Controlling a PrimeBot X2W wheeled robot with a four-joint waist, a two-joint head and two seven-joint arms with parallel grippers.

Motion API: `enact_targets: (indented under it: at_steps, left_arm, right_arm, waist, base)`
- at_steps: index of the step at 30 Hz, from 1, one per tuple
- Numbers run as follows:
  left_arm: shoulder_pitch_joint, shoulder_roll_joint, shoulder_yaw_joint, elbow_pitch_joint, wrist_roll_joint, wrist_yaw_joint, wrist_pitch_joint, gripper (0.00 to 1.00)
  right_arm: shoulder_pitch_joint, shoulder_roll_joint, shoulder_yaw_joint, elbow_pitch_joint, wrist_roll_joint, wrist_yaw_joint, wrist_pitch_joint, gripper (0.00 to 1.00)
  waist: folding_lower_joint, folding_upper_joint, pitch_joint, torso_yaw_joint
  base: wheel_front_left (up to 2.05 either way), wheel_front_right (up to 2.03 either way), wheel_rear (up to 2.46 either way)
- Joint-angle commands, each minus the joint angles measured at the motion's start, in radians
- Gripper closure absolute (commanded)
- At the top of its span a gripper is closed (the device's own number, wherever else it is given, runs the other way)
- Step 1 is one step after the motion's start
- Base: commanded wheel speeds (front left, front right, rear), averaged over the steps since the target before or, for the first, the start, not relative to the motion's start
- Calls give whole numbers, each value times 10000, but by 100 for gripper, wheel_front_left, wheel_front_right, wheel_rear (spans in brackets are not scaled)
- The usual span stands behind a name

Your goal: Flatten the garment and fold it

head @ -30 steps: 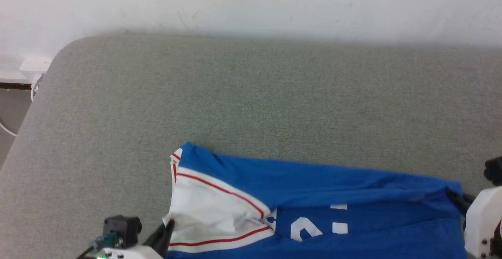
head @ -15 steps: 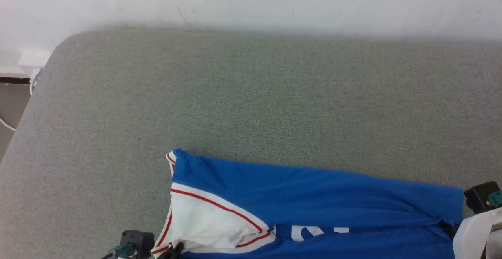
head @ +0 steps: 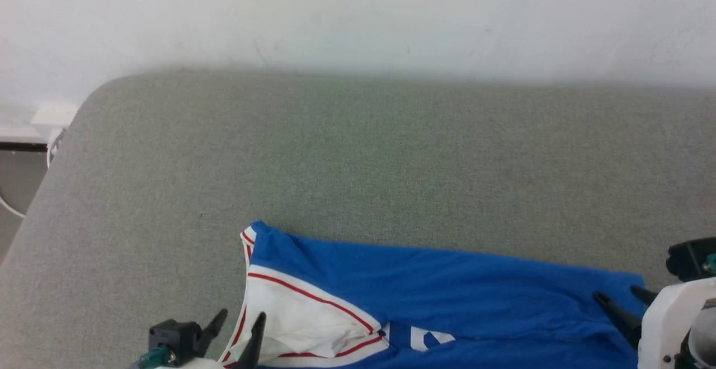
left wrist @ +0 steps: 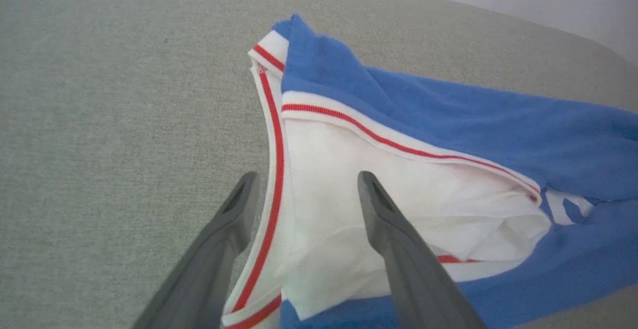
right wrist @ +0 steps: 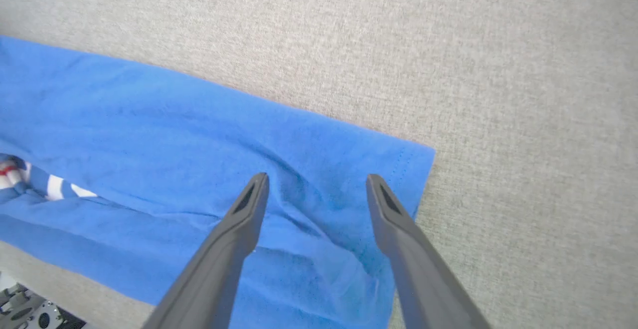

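Where the grey surface rounds off at the far left, a pale wall runs behind it. Right of that corner, low in the head view, the left claw stands with its 2 fingers apart, gripping nothing. Its wrist view shows them straddling the red-striped edge of a white sleeve, 1 tip over bare surface and the other over white cloth. Whether they touch it I cannot tell. The shirt lies along the near side of the surface, with the sleeve at its left end. Its blue body stretches rightward in long soft folds, and a scrap of white print shows near the middle. At the right end, the right claw is also spread and empty. Both its fingers sit over blue cloth just inside the hem corner.
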Motion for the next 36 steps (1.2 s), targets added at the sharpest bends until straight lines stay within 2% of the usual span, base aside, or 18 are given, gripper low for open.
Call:
enact_targets:
  at_steps: [1,6,8,10,14,19,22,26,33,36]
  left_arm:
    - [75,-78,162,-49,-46,-26,-204,0]
    - [311,-668,1232,-376,-235,-226,-766,0]
    - [442,-1195,2293,-704,102,-174,-796,0]
    - [734,-1884,3448,-1163,783,-314,-800,0]
    - [1391,-3235,5271,-1762,2422,-1113,-803,0]
    - [1741,-4310,6598,-2199,4563,-2314,-805,0]
    - [1827,-4602,6958,-2455,5756,-2764,-805,0]
    - [1820,-4812,6910,-2608,6823,-3055,-805,0]
    - [1679,-4992,6866,-2621,7373,-3210,-806,0]
    - [1608,-5033,6894,-2614,7419,-3248,-806,0]
  right_arm:
    - [118,161,-201,-200,24,-9,120,0]
    - [494,1392,-1813,-895,-614,-9,761,0]
    - [631,2005,-2408,-1010,-993,-9,926,0]
    - [757,2492,-2872,-1062,-1435,-9,993,0]
    - [832,3433,-3679,-965,-1911,-9,1028,0]
    - [669,3950,-4611,-328,-2295,-9,751,0]
    - [502,4068,-4976,317,-2180,-9,623,0]
    - [357,4106,-5113,1269,-2204,-9,416,0]
    - [92,4113,-4576,2381,-1514,-9,187,0]
    - [101,4114,-4044,2593,-1220,-9,342,0]
  waist:
    - [-1,0,-194,-21]
    - [-1,0,-364,64]
    - [-1,0,-409,110]
    - [-1,0,-422,173]
    - [-1,0,-430,260]
    - [-1,0,-388,320]
    - [-1,0,-341,344]
    - [-1,0,-175,435]
    - [-1,0,172,490]
    - [-1,0,315,502]
  base:
    - [0,0,0]
    - [0,0,0]
    - [0,0,0]
    - [0,0,0]
    - [0,0,0]
    - [0,0,0]
    - [0,0,0]
    - [0,0,0]
    - [0,0,0]
    - [0,0,0]
